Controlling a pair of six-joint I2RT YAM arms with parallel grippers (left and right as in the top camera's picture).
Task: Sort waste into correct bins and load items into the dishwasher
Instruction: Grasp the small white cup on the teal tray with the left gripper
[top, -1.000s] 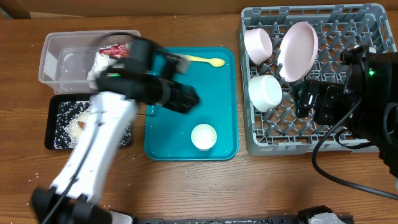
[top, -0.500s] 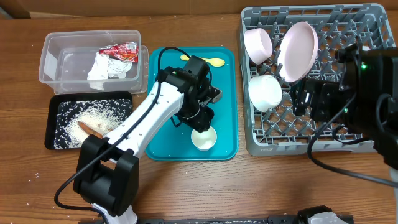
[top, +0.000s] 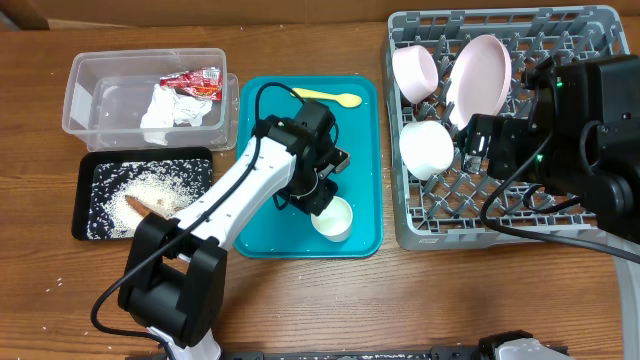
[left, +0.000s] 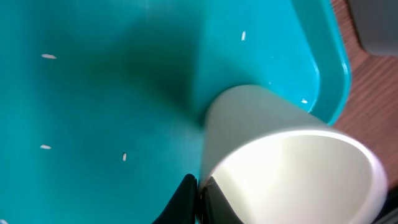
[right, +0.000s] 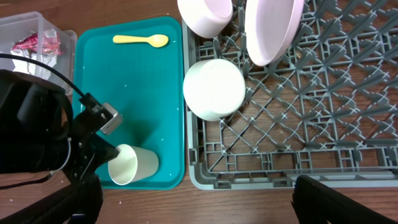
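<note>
At the table's far left you found the clear tub (top: 105, 110) holding the crumpled napkin (top: 160, 115) and the red wrapper (top: 192, 83). Just before it, toward the near edge, the black tray (top: 77, 195) held rice grains (top: 140, 185) and a brown scrap (top: 145, 207). On the teal tray (top: 265, 130), the yellow spoon (top: 328, 97) lay along the far edge. Near that tray's near right corner, the left gripper (top: 322, 200) was pinched on the rim of the small white cup (top: 333, 220), which stood tilted. The dish rack (top: 480, 215) at the right carried two bowls (top: 415, 70) (top: 427, 147) and the plate (top: 480, 80) in its far left part. Above it, you saw the right gripper (right: 196, 186) with its jaws spread wide, holding nothing.
</note>
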